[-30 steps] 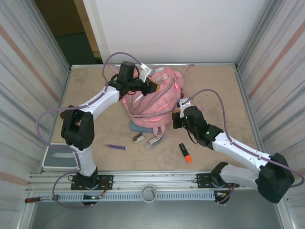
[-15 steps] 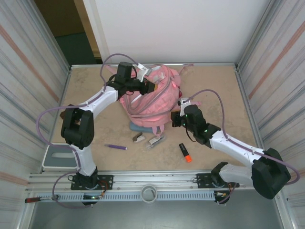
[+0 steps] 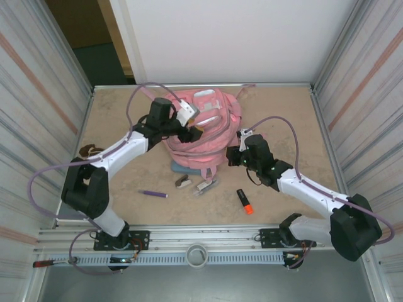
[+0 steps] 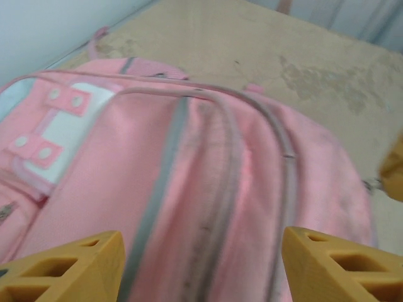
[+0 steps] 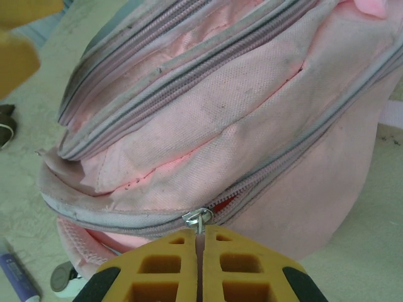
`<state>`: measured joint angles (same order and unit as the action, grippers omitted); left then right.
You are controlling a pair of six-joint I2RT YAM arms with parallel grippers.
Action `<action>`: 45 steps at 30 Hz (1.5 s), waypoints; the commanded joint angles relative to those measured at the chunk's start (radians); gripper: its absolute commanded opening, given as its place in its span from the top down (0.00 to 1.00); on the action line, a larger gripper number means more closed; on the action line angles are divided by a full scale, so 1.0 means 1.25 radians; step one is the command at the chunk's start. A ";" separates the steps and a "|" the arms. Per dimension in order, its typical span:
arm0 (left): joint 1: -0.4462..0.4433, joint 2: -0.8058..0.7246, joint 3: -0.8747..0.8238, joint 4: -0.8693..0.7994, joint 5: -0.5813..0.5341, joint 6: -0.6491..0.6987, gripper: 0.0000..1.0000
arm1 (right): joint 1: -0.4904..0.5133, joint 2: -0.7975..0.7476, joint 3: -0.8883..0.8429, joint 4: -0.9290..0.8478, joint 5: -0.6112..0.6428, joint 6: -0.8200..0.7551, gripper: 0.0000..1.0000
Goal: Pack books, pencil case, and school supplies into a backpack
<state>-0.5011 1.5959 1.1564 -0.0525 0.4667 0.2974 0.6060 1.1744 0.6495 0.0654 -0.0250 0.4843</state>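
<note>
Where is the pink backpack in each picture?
Top external: the backpack sits in the middle, slightly above centre.
Left wrist: across the left and middle, close up.
Right wrist: across the middle and top, zip pull at bottom centre.
Shared landmark: its grey zips.

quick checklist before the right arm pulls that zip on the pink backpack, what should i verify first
1. Right gripper shut on the zipper pull: ok.
2. Left gripper bracing the backpack: not ok, its jaws stand open above the fabric and grip nothing.
3. Zip open wide enough for packing: not ok, there is just a short red gap beside the pull.
4. Pencil case free to pick up: not ok, it lies partly under the backpack's near edge.
5. Purple pen and highlighter lying free on the table: ok.
6. Strap or cord snagging the zip's path: cannot tell.
</note>
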 commanded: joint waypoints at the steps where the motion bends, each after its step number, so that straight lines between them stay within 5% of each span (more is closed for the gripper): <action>1: -0.066 -0.023 -0.039 -0.014 -0.022 0.165 0.33 | -0.012 0.005 0.044 0.019 -0.027 0.023 1.00; 10: -0.139 0.075 0.004 -0.079 -0.072 0.222 0.37 | -0.027 -0.001 0.052 0.021 -0.044 0.024 1.00; 16: -0.145 0.112 0.031 -0.085 -0.129 0.220 0.68 | -0.027 -0.014 0.042 0.004 -0.023 0.015 1.00; 23: -0.133 0.048 -0.023 -0.014 -0.093 0.206 0.95 | -0.032 -0.022 0.034 -0.103 0.145 -0.052 1.00; 31: -0.100 -0.035 -0.096 0.065 -0.006 0.184 1.00 | -0.111 0.006 0.061 -0.177 0.245 -0.052 1.00; 45: -0.018 -0.142 -0.157 0.185 0.245 0.092 1.00 | -0.341 0.322 0.214 -0.132 0.124 -0.021 1.00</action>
<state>-0.5701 1.5261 0.9646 0.0582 0.6384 0.4683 0.2672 1.5043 0.8764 -0.0643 0.0429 0.4374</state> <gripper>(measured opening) 0.080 0.055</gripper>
